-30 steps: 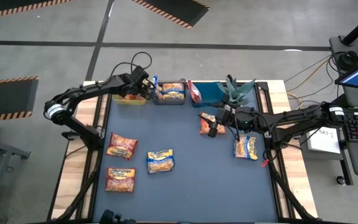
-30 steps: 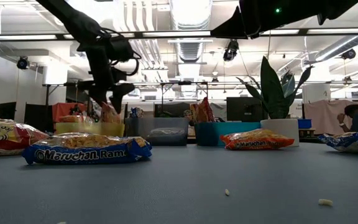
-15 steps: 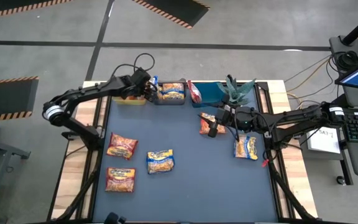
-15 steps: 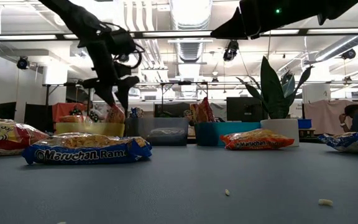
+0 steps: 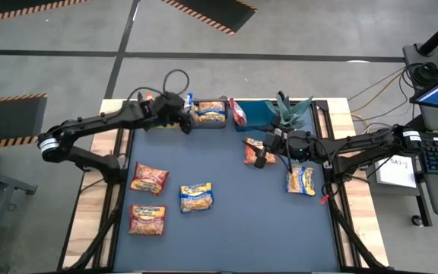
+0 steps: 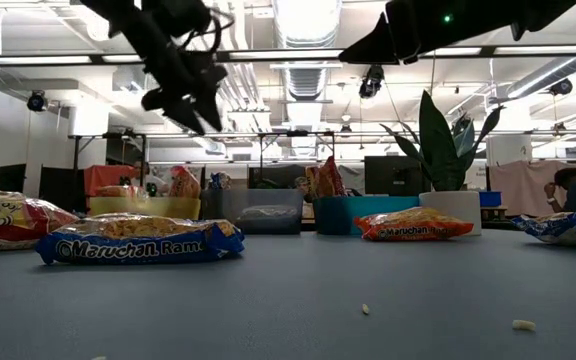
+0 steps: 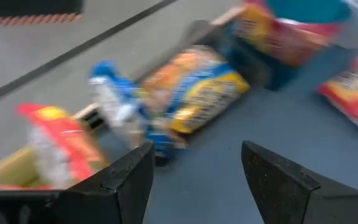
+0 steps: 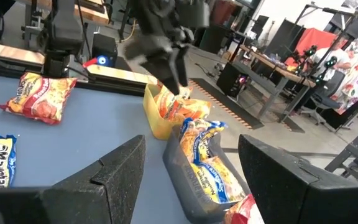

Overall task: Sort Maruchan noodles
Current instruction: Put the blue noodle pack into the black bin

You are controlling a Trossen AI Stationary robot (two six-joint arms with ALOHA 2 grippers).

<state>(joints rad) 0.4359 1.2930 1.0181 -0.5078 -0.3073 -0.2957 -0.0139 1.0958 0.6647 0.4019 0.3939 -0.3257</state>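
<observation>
Nearest me on the blue-grey surface (image 5: 226, 228) lie five loose crinkly plastic noodle packets: two red-orange ones (image 5: 149, 179) and a yellow-and-blue one (image 5: 196, 197) towards the left, another yellow-and-blue one (image 5: 300, 181) on the right, and an orange one (image 5: 254, 151) partly under the right gripper (image 5: 259, 158), which hovers well above it with fingers spread and nothing held. Farther back stands the row of bins: the yellow-green bin (image 8: 156, 118) holds orange packets, the grey bin (image 8: 197, 180) yellow-and-blue ones, the blue bin (image 5: 258, 114) a red one. The left gripper (image 5: 182, 120) hangs open and empty above the yellow-green and grey bins. Sorting looks roughly half done, by my reckoning; the five loose packets remain.
</observation>
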